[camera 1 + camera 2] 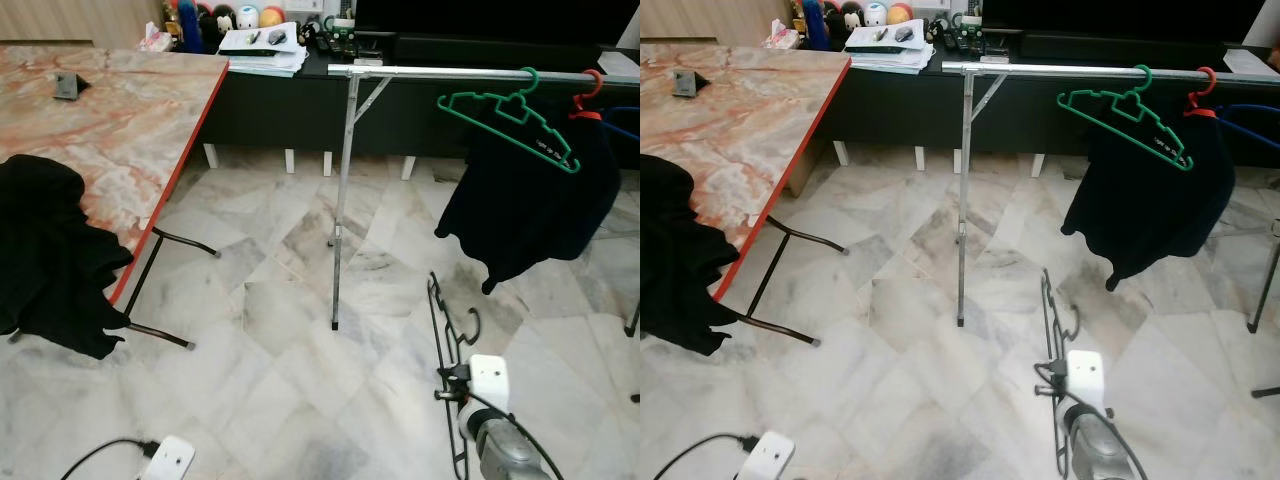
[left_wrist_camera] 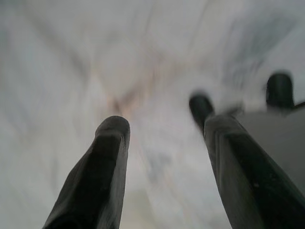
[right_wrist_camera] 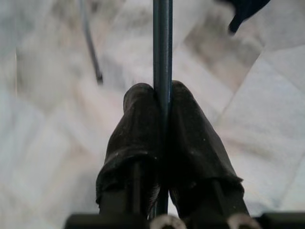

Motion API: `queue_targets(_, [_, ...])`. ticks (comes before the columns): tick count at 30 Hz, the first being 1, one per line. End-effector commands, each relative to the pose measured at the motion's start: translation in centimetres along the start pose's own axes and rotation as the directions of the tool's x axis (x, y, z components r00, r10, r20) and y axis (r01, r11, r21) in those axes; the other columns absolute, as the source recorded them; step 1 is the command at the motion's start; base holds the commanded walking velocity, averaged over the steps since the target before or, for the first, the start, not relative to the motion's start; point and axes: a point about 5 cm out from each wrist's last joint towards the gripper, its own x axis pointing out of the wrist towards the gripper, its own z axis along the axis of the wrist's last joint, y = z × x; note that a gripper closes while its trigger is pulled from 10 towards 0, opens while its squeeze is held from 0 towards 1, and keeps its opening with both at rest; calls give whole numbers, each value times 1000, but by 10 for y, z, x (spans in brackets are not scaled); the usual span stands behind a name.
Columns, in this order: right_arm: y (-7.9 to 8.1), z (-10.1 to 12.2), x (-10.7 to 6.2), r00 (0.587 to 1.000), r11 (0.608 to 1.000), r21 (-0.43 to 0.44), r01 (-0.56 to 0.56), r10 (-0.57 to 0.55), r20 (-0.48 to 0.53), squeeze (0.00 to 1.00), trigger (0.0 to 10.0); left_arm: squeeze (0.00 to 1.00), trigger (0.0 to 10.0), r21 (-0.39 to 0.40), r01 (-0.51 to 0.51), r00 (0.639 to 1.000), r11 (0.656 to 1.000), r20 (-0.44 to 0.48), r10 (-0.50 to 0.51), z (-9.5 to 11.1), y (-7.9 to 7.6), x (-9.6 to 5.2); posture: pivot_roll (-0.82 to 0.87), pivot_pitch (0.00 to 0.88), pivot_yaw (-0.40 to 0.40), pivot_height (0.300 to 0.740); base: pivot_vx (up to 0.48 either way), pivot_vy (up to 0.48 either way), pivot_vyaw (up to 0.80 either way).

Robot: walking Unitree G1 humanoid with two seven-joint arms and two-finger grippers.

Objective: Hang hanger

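Observation:
A black wire hanger (image 1: pixel 439 330) hangs low over the floor at the lower right, its long bar (image 3: pixel 162 43) clamped between the fingers of my right gripper (image 3: pixel 162 90), which is shut on it. Ahead stands a silver clothes rail (image 1: pixel 440 72) on a thin metal leg. On the rail hang an empty green hanger (image 1: pixel 512 115) and a red hanger (image 1: pixel 590 95) carrying a black garment (image 1: pixel 530 200). My left gripper (image 2: pixel 164 124) is open over the bare floor, with its white wrist (image 1: pixel 168 460) at the lower left.
A marble-topped folding table (image 1: pixel 130 130) with a red edge stands at the left, and a black cloth (image 1: pixel 50 255) drapes over its near corner. A dark low cabinet (image 1: pixel 280 105) with clutter runs along the back wall. The floor is pale marble tile.

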Motion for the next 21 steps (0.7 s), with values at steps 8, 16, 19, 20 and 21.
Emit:
queue_targets(8, [-24,2,-2,967,896,372,240,-253,-16,0,10000,0,10000,-167,-42,988,985,-152,16,-49,-20,-8,29,172,-75,740,0,0,0])
queue_targets(16, [-24,6,-2,956,868,421,263,-294,9,0,10000,0,10000,-163,-20,989,986,-150,-5,-46,-27,-4,17,141,-58,740,66,0,0])
queue_targets(19, [-22,2,-3,952,861,425,281,-307,-7,0,10000,0,10000,-153,-5,989,988,-146,-17,-44,-31,-3,19,135,-54,740,286,0,0])
queue_targets(20, [-22,2,-3,952,861,425,281,-307,-7,0,10000,0,10000,-153,-5,989,988,-146,-17,-44,-31,-3,19,135,-54,740,300,0,0])
queue_targets(21, [-21,-1,-4,949,852,433,293,-316,-19,0,10000,0,10000,-161,-10,989,987,-148,-14,-45,-32,-3,19,135,-54,740,319,0,0])
